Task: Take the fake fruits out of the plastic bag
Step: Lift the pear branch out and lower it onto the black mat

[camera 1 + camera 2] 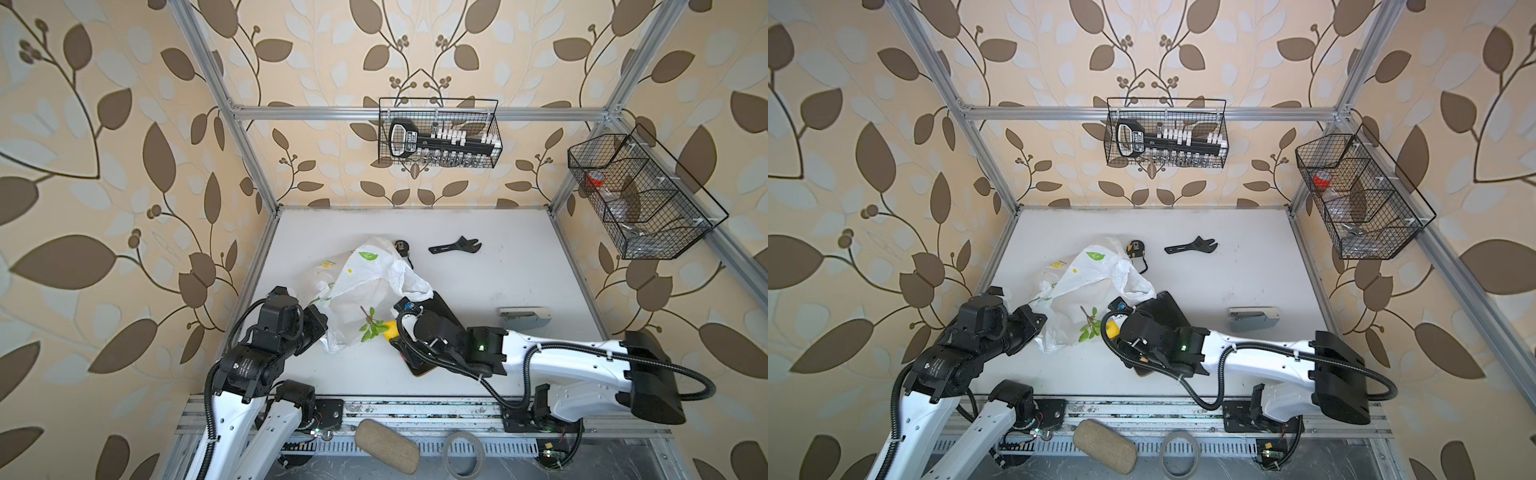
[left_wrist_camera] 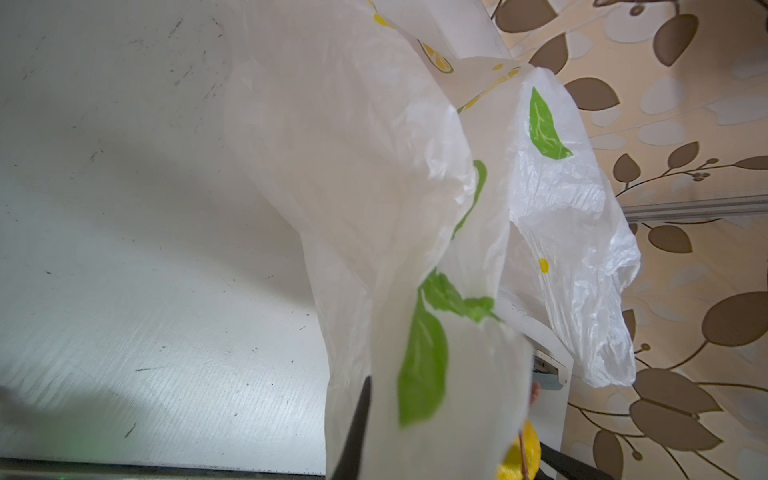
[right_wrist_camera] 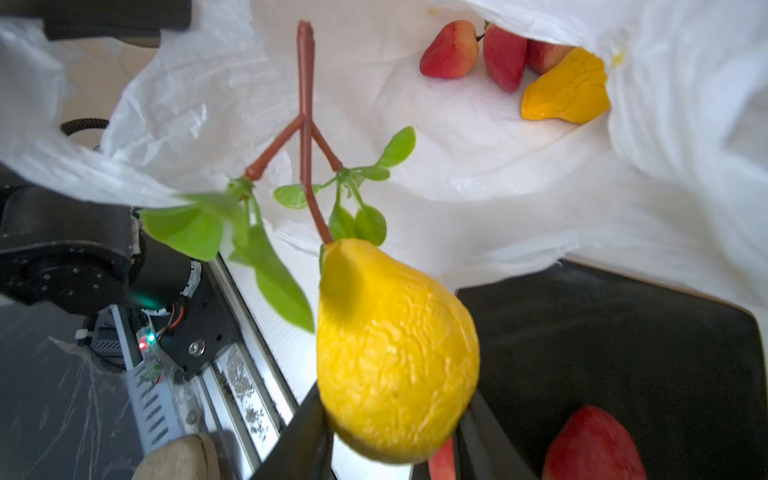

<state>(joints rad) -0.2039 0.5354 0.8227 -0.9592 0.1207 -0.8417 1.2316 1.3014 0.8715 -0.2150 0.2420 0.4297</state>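
— Yellow fills our right wrist view: the yellow pear (image 3: 395, 353), with its brown stem and green leaves. Do we have it?
— We do. Our right gripper (image 3: 388, 438) is clamped on its broad end, one finger on each side.
— Where do we hold it?
— At the left edge of the black tray (image 3: 623, 353), which lies near the front edge of the bench (image 1: 498, 270), about midway along it. The stem points toward the bag's mouth.
— And the plastic bag (image 1: 365, 286)?
— It sits crumpled on the left half of the bench, with a loop of it overlapping the tray's back corner. Our left gripper (image 1: 319, 322) is pinched together on a fold of it, on the side nearest the left edge.
— What do we see inside?
— Three red fruits (image 3: 451, 52) and an orange fruit (image 3: 569, 89) lie close together on the white film, under an overhanging fold.
— Anything out already?
— Two red fruits rest on the tray.
— And beyond?
— An adjustable wrench (image 1: 455, 245) lies toward the back edge, apart from the bag.
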